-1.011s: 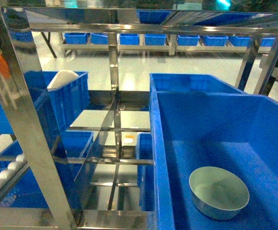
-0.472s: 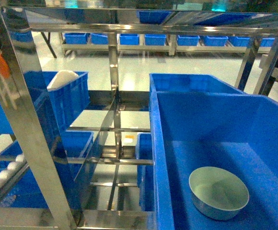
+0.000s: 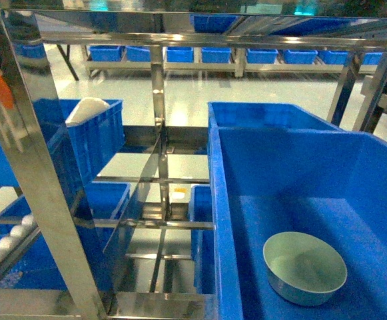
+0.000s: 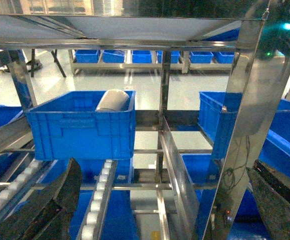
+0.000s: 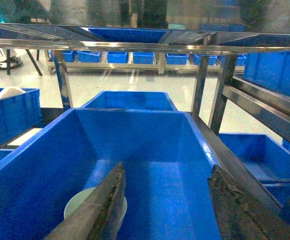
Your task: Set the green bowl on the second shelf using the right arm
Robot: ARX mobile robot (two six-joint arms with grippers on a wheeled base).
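Resting upright on the floor of the large blue crate, the green bowl sits free, with nothing gripping it. The crate fills the second shelf of the stainless-steel rack, and the bowl lies toward the crate's near end.

In the right wrist view the right claw hangs released above the crate's interior, its two dark fingers spread apart with bare blue crate floor between them. The bowl shows just below and to the left of the left finger, partly hidden behind it and apart from both fingers. Ahead of this claw, beyond the far wall of the crate, stands a second blue crate.

The left claw is also released; its dark fingers show at the bottom corners of the left wrist view, wide apart and holding nothing. Ahead of it and slightly left, a smaller blue crate sits on the rack with a white dome-shaped object inside it. Below the claw, to its left, runs a track of white rollers.
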